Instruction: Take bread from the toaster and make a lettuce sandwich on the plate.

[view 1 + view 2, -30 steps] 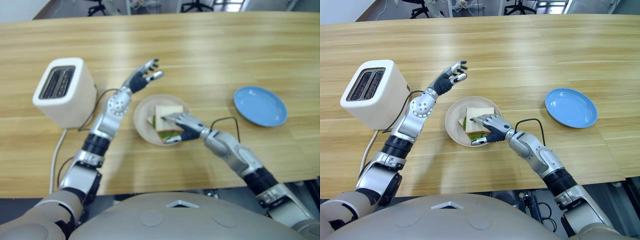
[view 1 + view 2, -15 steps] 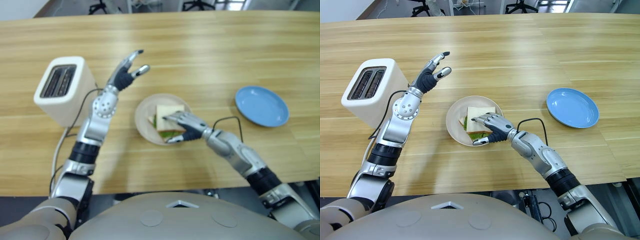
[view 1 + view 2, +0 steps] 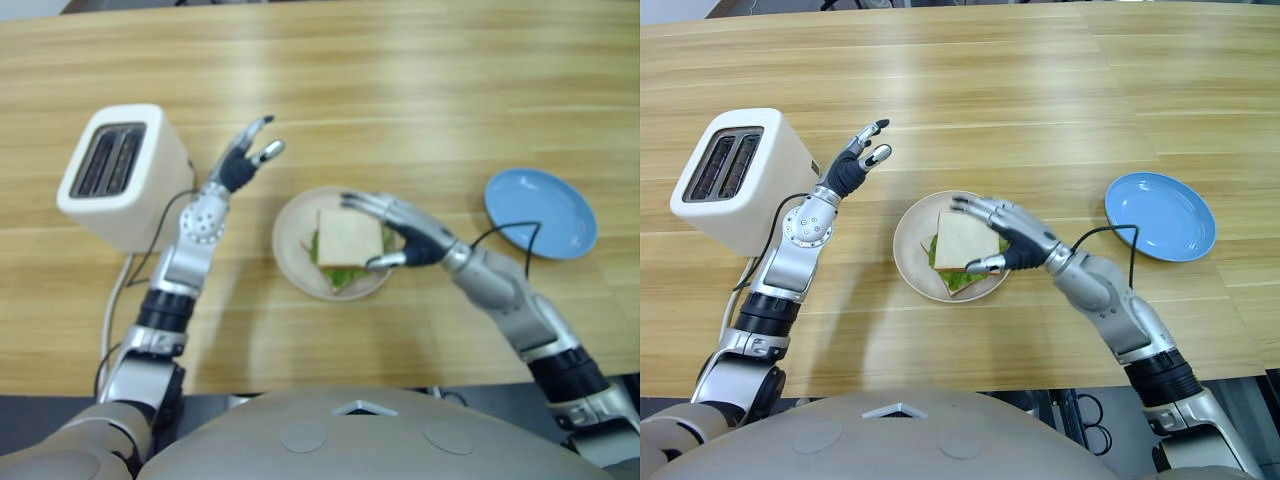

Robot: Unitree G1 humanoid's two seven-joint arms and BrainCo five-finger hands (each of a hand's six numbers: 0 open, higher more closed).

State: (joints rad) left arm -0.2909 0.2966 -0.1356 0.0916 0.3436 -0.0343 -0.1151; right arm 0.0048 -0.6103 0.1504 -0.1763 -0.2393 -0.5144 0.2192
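Observation:
A sandwich (image 3: 962,243) of white bread with green lettuce showing at its edges lies on the beige plate (image 3: 908,245) at the table's middle. My right hand (image 3: 1018,238) hovers at the sandwich's right side, open, its fingers spread over the bread's right edge and its thumb near the front corner. The white toaster (image 3: 120,178) stands at the left, its two slots dark. Between the toaster and the plate my left hand (image 3: 243,160) is raised above the table, open with fingers stretched out, holding nothing.
A blue plate (image 3: 1160,215) sits bare at the right. The toaster's white cord (image 3: 115,300) runs toward the table's front edge on the left. A thin black cable (image 3: 1118,235) loops by my right wrist. The wooden table (image 3: 1040,90) stretches far behind.
My right hand has lifted off the top of the sandwich, drawn to its right side and spread open. My left hand has swung left, from beside the plate toward the toaster.

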